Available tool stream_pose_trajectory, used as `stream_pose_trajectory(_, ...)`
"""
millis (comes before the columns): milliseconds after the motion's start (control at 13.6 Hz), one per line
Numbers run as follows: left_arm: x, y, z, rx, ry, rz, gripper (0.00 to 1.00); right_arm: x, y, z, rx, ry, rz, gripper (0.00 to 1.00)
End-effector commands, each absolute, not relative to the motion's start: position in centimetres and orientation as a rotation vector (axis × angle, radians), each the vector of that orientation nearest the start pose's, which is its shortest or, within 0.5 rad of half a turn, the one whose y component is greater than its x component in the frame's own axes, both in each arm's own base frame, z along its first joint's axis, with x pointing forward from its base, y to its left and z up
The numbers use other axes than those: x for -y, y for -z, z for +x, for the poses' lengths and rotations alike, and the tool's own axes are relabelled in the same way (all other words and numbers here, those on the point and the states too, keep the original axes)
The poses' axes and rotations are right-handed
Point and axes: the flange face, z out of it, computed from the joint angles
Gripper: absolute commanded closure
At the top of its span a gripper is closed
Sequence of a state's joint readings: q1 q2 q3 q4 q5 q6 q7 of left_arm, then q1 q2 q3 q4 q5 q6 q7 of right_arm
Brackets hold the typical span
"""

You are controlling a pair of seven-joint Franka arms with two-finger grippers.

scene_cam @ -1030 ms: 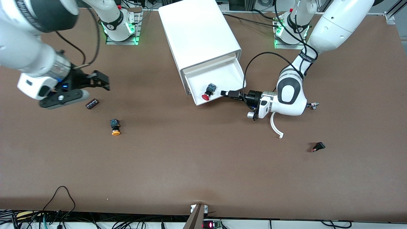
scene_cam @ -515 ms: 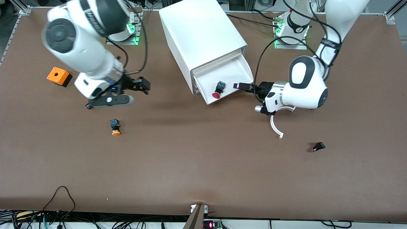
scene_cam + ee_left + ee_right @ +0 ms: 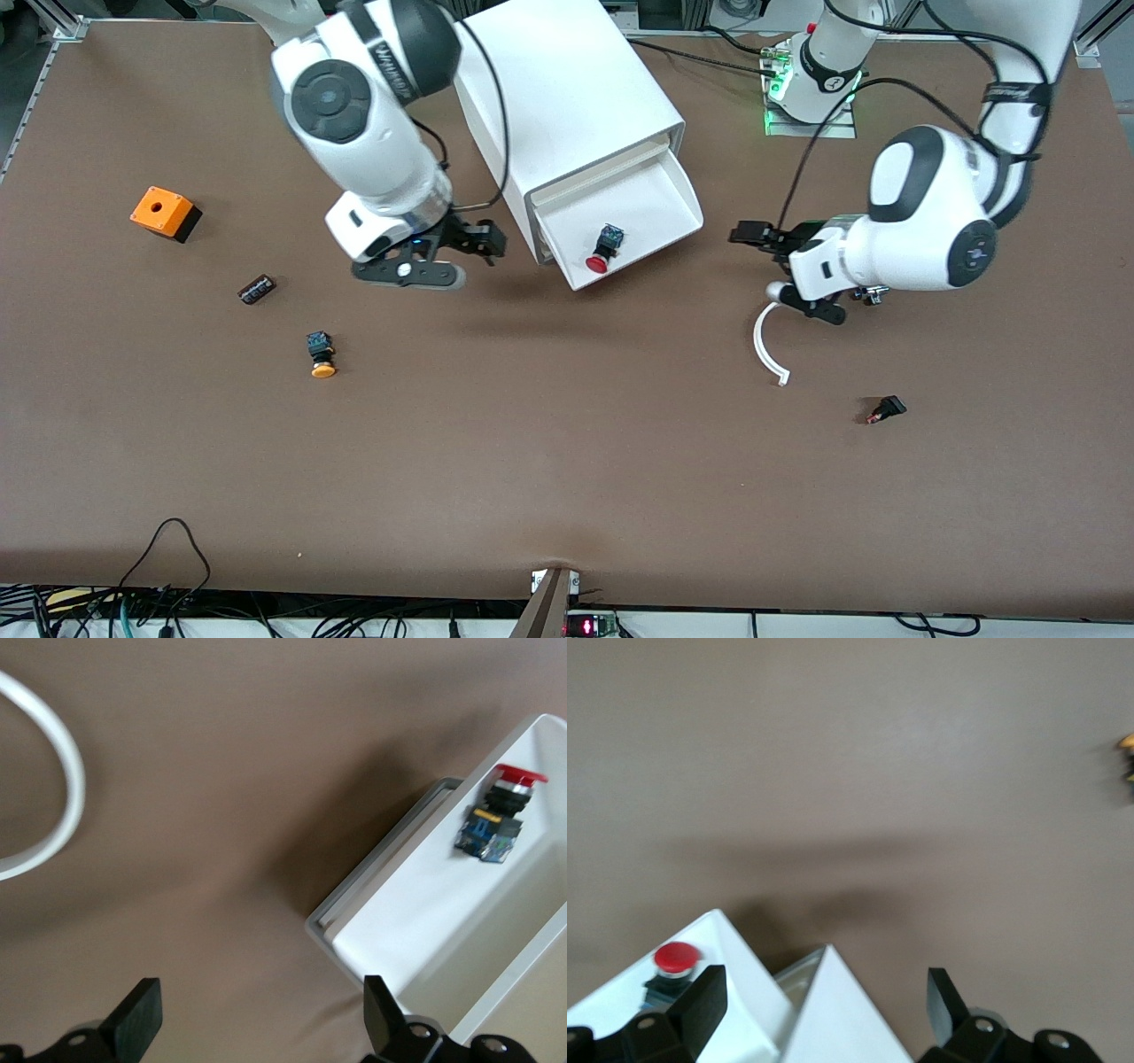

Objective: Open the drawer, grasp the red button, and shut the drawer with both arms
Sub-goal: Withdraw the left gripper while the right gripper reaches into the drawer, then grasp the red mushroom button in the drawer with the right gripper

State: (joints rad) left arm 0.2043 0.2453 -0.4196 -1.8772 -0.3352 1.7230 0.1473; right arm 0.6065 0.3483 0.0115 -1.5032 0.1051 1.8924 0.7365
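The drawer stands pulled out of the white cabinet. The red-capped button lies in it near its front rim. My right gripper is open and empty, high above the table beside the cabinet's front corner on the right arm's side. In the right wrist view the gripper straddles the cabinet's corner, with the button beside one finger. My left gripper is open and empty, beside the drawer toward the left arm's end and apart from it. The left wrist view shows the gripper, the drawer and the button.
An orange box, a small black cylinder and an orange-yellow button lie toward the right arm's end. A white curved strip and a small black part lie toward the left arm's end.
My right arm swung in from its end of the table to the cabinet's front corner. My left gripper drew back from the drawer's corner. The cabinet and drawer shifted slightly.
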Motion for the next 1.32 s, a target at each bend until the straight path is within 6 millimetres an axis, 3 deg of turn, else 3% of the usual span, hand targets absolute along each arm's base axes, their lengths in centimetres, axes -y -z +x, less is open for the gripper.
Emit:
stream_pose_trajectory(0,11.2,-41.3,56.4,-0.503,-0.672,-3.329,0.00,-45.4,-45.1,52.5,-0.372,-0.021,-3.000,0.00)
stream_pose_trajectory(221,8.5,-45.2,57.5,-0.513,-0.622,-3.232,0.00,-53.4,-41.3,49.9,-0.579,0.008,-3.002,0.01)
stream_pose_trajectory(368,6.3,-47.5,58.1,-0.461,-0.592,-3.201,0.00,-56.9,-39.6,48.7,-0.673,0.033,-2.986,0.01)
stream_pose_trajectory(515,4.5,-48.5,58.5,-0.433,-0.573,-3.191,0.00,-58.4,-38.3,48.1,-0.751,0.026,-2.968,0.01)
stream_pose_trajectory(662,4.3,-48.3,58.7,-0.408,-0.563,-3.200,0.00,-58.9,-37.4,47.6,-0.794,0.020,-2.967,0.01)
stream_pose_trajectory(957,9.4,-48.0,58.4,-0.554,-0.550,-3.169,0.00,-60.1,-35.1,45.8,-0.844,0.011,-2.998,0.01)
stream_pose_trajectory(1251,11.1,-47.9,58.5,-0.544,-0.492,-3.002,0.00,-60.1,-33.4,44.8,-0.840,0.003,-3.038,0.10)
